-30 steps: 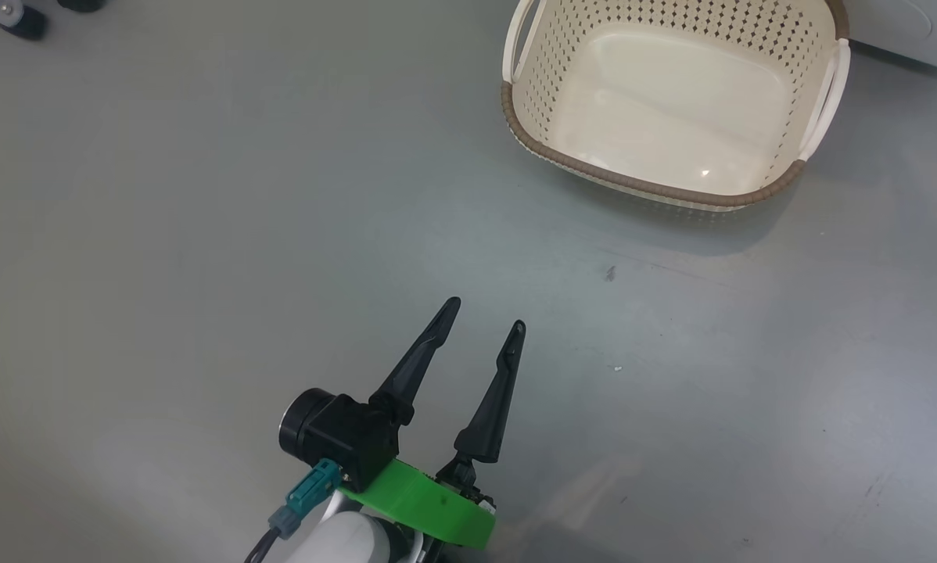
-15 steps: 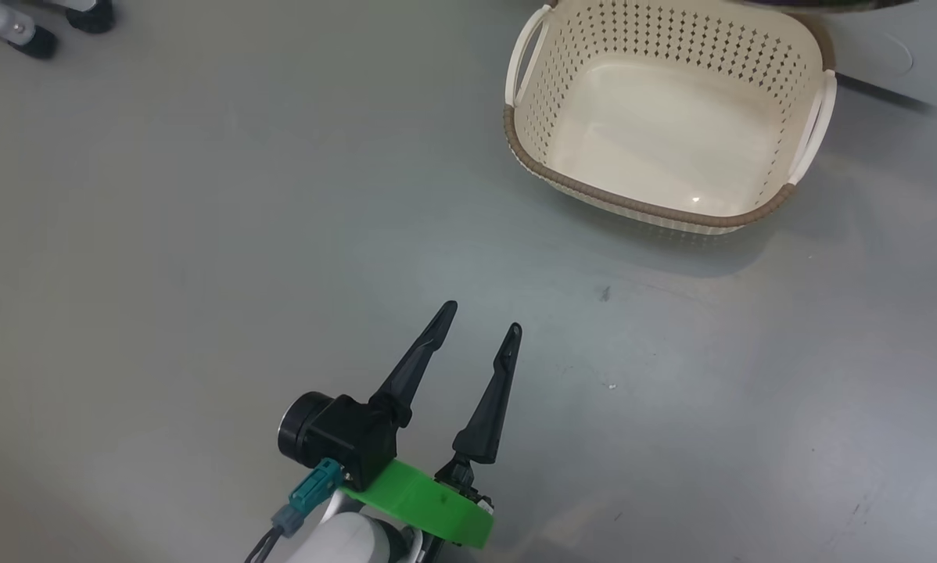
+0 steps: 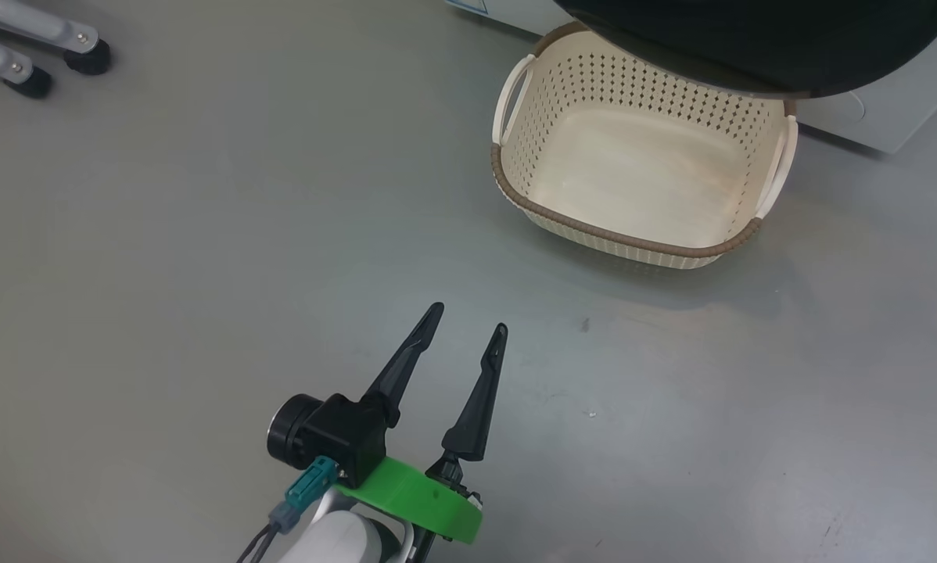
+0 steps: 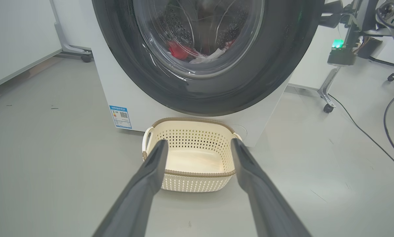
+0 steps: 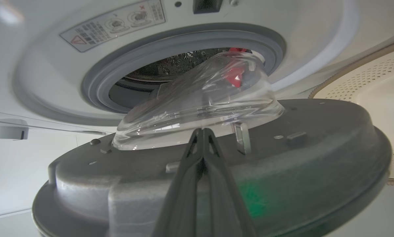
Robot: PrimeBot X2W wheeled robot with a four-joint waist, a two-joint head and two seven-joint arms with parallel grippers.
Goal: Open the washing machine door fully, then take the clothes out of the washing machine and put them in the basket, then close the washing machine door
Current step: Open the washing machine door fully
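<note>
With dark fingers (image 3: pixel 402 363) spread wide and holding nothing, the left gripper (image 3: pixel 468 317) hovers over the grey floor (image 3: pixel 202 234) near the cream perforated basket (image 3: pixel 594 229) at the foot of the white washing machine (image 4: pixel 118 82), the right gripper (image 5: pixel 202 131) pinched together (nothing between) at the ajar black-rimmed glass door (image 4: pixel 276 65), bright red clothes (image 4: pixel 179 51) inside the drum (image 4: pixel 177 29).

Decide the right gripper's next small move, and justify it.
Probably push the round, black-rimmed glass washing machine door wider with the shut right gripper: it is only partly open, and the red fabric clothes sit inside, the cream perforated plastic basket empty.
</note>
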